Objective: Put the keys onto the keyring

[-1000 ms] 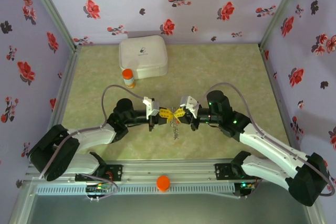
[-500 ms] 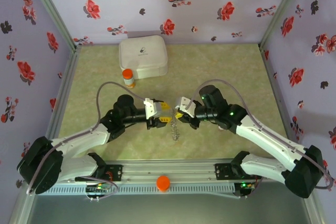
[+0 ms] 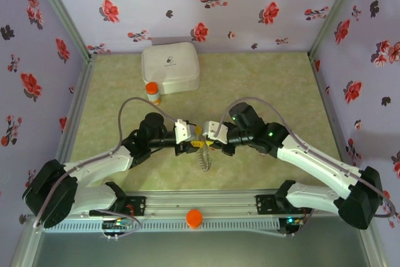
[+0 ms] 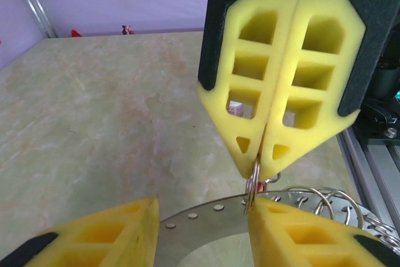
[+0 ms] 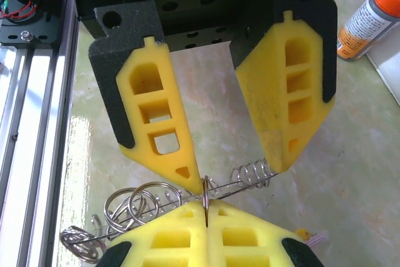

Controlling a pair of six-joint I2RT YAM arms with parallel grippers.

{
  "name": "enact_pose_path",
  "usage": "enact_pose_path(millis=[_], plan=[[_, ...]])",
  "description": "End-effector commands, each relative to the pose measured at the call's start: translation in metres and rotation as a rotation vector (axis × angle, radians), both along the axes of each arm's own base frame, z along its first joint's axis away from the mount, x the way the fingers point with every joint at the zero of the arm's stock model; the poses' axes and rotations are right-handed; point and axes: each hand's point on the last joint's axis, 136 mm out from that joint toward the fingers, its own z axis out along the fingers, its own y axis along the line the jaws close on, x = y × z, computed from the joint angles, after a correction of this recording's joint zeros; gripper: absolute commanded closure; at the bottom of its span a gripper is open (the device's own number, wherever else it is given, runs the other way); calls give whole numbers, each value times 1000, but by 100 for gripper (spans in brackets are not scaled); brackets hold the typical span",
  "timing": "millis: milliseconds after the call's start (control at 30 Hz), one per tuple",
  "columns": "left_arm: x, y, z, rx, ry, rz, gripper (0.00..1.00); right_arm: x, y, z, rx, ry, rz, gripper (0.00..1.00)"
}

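Here's the keyring [image 5: 253,173], a flat metal hoop with holes along it and small wire rings threaded through them. It's strung crosswise right where the two arms meet, mid-table and toward the near edge. From the top camera the keyring [image 3: 205,161] trails off just nearside of the fingertips. The left wrist camera picks up its loops [image 4: 325,201] low on the right.

A small ring [image 5: 205,192] sits edge-on against that hoop, and the right gripper [image 5: 206,214] has its yellow pads pressed flat together on it, clamped tight. The left wrist view shows the same pinch, the right gripper [image 4: 259,170] nipping the small ring [image 4: 252,182] at its very tips.

The left gripper [image 5: 231,167] faces it, jaws partly spread, one finger either side of the hoop, gripping nothing.

The keys [image 5: 312,239]? A speck of red and orange peeks out beside the right gripper's pad. That may be them, but too little shows to be sure.

Further back on the table [image 3: 262,85] stands an orange-capped bottle [image 3: 152,94], with a white case [image 3: 170,67] just behind it.
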Motion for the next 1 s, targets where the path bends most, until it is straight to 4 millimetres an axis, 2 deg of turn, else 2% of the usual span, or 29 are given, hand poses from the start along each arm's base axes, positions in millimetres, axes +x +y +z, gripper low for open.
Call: enact_pose_path(millis=[0, 133, 233, 333, 400, 500, 700, 833, 967], plan=[[-2, -6, 8, 2, -6, -33, 60, 7, 9, 15, 6, -69, 5, 100], [-2, -8, 6, 25, -13, -42, 67, 5, 13, 8, -34, -68, 30, 100], [1, -10, 6, 44, -30, -42, 83, 5, 16, 10, -28, -67, 39, 100], [2, -10, 7, 55, -40, -36, 91, 6, 15, 11, -26, -73, 28, 100], [1, -9, 10, 47, -58, -41, 100, 7, 13, 10, -34, -72, 11, 94], [1, -9, 12, 19, -73, -35, 100, 12, 7, 12, -13, -93, -41, 80], [2, -14, 26, -144, -52, -22, 100, 19, -12, 12, 82, -54, -147, 66], [4, -19, 33, -217, -36, -22, 100, 14, -21, 6, 91, -30, -188, 64], [5, -23, 33, -223, -26, -36, 100, 19, -34, 0, 110, -53, -271, 62]])
